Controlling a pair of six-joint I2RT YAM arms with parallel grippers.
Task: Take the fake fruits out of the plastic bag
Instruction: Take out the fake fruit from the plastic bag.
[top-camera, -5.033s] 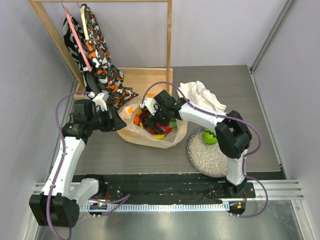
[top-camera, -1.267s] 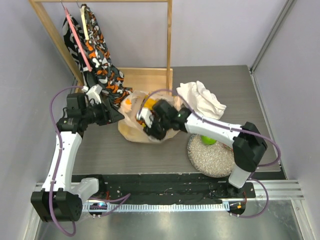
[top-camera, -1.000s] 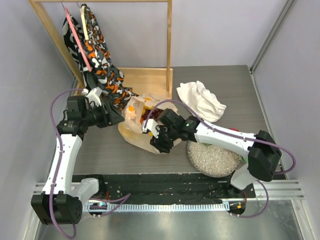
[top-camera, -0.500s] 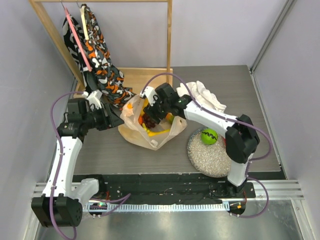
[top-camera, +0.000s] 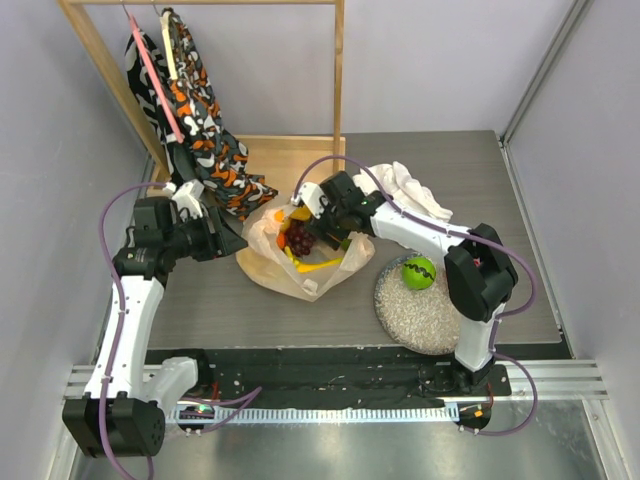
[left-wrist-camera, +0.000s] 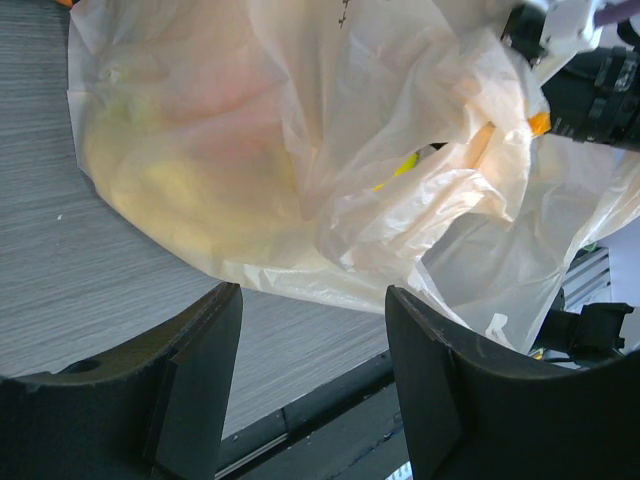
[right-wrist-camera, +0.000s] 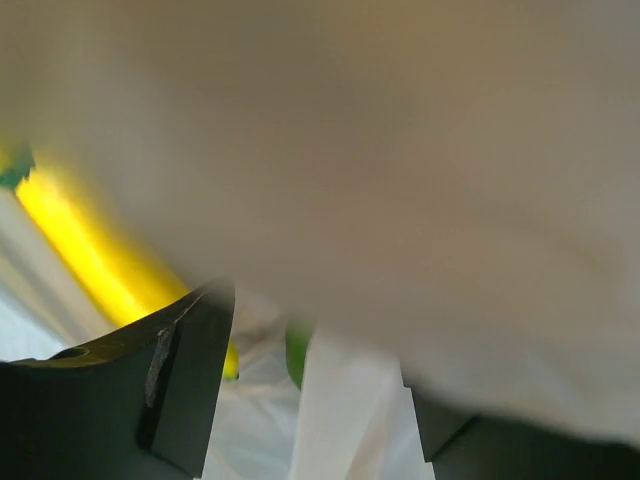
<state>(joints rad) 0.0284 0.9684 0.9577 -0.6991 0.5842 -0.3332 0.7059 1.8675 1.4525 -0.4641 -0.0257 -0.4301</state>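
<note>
Grapes (top-camera: 299, 238) lie in the plastic bag (top-camera: 268, 268), lime (top-camera: 418, 272) to its right.

Pale lavender walls (top-camera: 440, 60) enclosed a dark grey wood-grain table (top-camera: 500, 170). A wooden rack (top-camera: 338, 70) stood at eleven o'clock, patterned fabric (top-camera: 200, 120) hanging from it.

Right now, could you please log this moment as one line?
left gripper: open beside plastic bag | right gripper: open at bag mouth | lime: on mat

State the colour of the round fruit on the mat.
The round fruit is bright green, clearest in the top external view.
</note>
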